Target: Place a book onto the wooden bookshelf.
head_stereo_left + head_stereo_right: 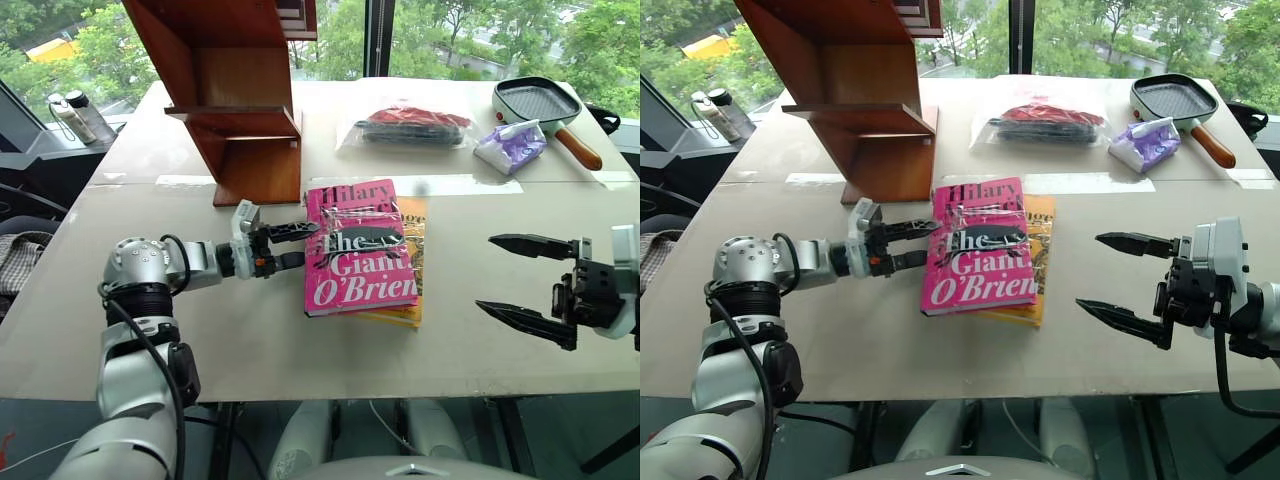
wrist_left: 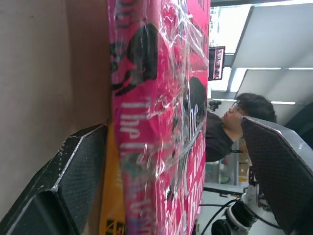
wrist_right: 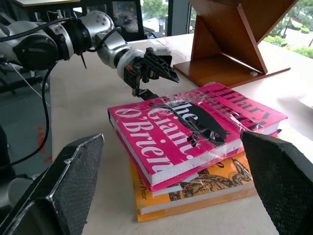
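Left eye view: left claw (image 1: 296, 246) straddles pink book's (image 1: 358, 248) edge.

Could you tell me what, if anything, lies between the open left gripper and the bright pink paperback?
Nothing visible does. The left gripper is open at the spine edge of the bright pink paperback, one finger above its cover and one below, beside the yellow book underneath.

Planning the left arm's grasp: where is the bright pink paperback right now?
In the head views, the glossy pink paperback lies flat mid-table atop a yellow book, just in front of the reddish-brown wooden bookshelf, its left edge between the open left gripper's fingers.
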Motion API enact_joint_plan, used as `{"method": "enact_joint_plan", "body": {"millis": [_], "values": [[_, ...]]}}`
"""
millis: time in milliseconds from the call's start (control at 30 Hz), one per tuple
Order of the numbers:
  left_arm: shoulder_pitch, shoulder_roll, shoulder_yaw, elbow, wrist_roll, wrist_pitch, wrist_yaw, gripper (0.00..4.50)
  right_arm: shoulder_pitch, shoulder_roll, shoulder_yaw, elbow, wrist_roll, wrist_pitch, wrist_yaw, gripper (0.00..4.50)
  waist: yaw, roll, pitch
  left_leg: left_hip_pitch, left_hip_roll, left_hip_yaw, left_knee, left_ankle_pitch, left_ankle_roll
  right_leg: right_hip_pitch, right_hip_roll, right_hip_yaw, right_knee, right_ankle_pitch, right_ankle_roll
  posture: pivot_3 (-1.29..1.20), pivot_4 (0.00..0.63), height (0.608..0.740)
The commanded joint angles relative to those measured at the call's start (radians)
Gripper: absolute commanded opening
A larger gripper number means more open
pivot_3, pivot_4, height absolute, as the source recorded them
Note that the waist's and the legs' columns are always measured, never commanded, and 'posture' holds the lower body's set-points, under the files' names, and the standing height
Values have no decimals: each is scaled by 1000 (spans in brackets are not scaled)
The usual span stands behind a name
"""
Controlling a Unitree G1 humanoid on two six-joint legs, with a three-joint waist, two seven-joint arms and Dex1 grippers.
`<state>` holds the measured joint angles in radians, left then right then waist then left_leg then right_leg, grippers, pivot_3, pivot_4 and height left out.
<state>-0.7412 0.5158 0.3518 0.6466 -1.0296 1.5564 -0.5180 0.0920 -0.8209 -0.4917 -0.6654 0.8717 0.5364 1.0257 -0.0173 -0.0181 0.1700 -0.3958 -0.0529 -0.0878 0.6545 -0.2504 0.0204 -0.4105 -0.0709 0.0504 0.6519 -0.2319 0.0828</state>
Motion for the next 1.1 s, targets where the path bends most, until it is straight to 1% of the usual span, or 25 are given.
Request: {"method": "enact_joint_plan", "body": {"millis": [33, 167, 200, 267, 300, 333, 367, 467, 500, 567, 600, 733, 833, 867, 900, 967, 1033, 1100], "values": [[-32, -18, -8, 51, 43, -37, -68, 4500, 19, -10, -65, -50, 37, -2, -39, 4431, 4, 0, 0, 0, 0, 0, 0, 0, 0, 0, 0, 0, 0, 0, 0, 0, 150, 740], [-30, -59, -58, 44, 94, -90, -149, 4500, 69, -9, -96, -62, 33, -11, -40, 4431, 18, 0, 0, 0, 0, -1, 0, 0, 0, 0, -1, -1, 0, 0, 0, 0, 150, 740], [-28, -67, -62, 47, 107, -107, -161, 4239, 82, -9, -103, -67, 34, -13, -39, 4485, 22, 0, 0, -1, -1, 0, 0, 0, 0, 0, -1, -1, -1, 0, 0, 0, 150, 740], [-23, -74, -68, 50, 120, -112, -195, 3694, 103, -6, -115, -79, 38, -16, -42, 4500, 29, 0, 0, -1, -1, 0, 0, 0, 0, 0, -1, -1, -1, 0, 0, 0, 150, 740], [-19, -76, -71, 47, 125, -111, -212, 3207, 113, -4, -120, -82, 38, -19, -42, 4500, 29, 0, 0, -1, -1, 0, 0, 0, 0, 0, -1, -1, -1, 0, 0, 0, 150, 740], [-16, -78, -73, 46, 130, -110, -225, 2860, 121, -1, -123, -84, 36, -24, -42, 4500, 29, 0, -1, -1, -1, 0, 0, 0, 0, 0, -1, -1, -1, 0, 0, 0, 150, 740], [-15, -79, -74, 46, 136, -111, -236, 2291, 128, 1, -124, -85, 34, -28, -42, 4500, 29, 0, -1, -1, -1, -1, 0, 0, 0, 0, -1, -1, -1, 0, 0, 0, 150, 740], [-11, -75, -78, 46, 152, -114, -265, 978, 136, 5, -115, -85, 26, -41, -43, 4500, 29, 0, -1, -1, -1, -1, 0, 0, 0, 0, -1, -1, -1, 0, 0, 0, 150, 740], [-6, -70, -82, 38, 156, -117, -277, 712, 138, 6, -110, -85, 23, -45, -43, 4500, 29, 0, -1, -1, -1, -1, 0, 0, 0, 0, -1, -1, -1, 0, 0, 0, 150, 740], [20, -47, -97, -27, 158, -118, -301, 680, 140, 9, -99, -80, 15, -56, -40, 4500, 29, 0, -1, -1, -1, -1, 0, 0, 0, 0, -1, -1, -1, 0, 0, 0, 150, 740], [33, -33, -85, -75, 138, -104, -312, 675, 140, 11, -94, -77, 12, -60, -40, 4500, 28, 0, -1, -1, -1, -1, 0, 0, 0, 0, -1, -1, -1, 0, 0, 0, 150, 740], [54, 12, 8, -265, 40, -13, -299, 672, 132, 27, -88, -65, 31, -64, -59, 4500, 19, -1, 0, -2, 1, -1, 0, 0, 0, 0, -1, -1, -1, 0, 0, 0, 150, 740], [8, 20, 96, -418, -65, 54, -235, 667, 109, 45, -96, -41, 52, -59, -95, 4500, 19, -2, 0, -2, 1, -1, 0, 0, 0, 0, -1, -1, -1, 0, 0, 0, 150, 740], [-24, 13, 113, -465, -110, 58, -196, 667, 100, 49, -109, -26, 64, -57, -105, 4500, 22, -2, 0, -2, 1, -1, 0, 0, 0, 0, -1, -1, -1, 0, 0, 0, 150, 740], [-65, -5, 127, -522, -125, 58, -154, 667, 93, 51, -125, -10, 75, -55, -113, 4500, 27, -2, 1, -2, 0, -1, 0, 0, 0, 0, -2, -2, -1, 0, 0, 0, 150, 740], [-136, 1, 73, -697, -103, 15, -108, 667, 78, 49, -156, 31, 84, -58, -129, 4500, 36, -4, 1, -3, 0, -2, 1, 0, 0, 0, -2, -3, -2, 0, 0, 0, 150, 740], [-161, 22, 19, -801, -76, -29, -95, 667, 69, 44, -169, 48, 87, -57, -136, 4500, 33, -3, 1, -4, -1, -3, 1, 0, -1, 0, -2, -3, -4, 0, 0, 0, 150, 740], [-249, 102, -124, -904, 88, -242, -141, 667, 34, 29, -185, 68, 98, -52, -156, 4500, 29, -3, 1, -3, 0, -1, 0, 0, -1, 1, -2, -1, -5, 0, 0, 0, 150, 740]]}}
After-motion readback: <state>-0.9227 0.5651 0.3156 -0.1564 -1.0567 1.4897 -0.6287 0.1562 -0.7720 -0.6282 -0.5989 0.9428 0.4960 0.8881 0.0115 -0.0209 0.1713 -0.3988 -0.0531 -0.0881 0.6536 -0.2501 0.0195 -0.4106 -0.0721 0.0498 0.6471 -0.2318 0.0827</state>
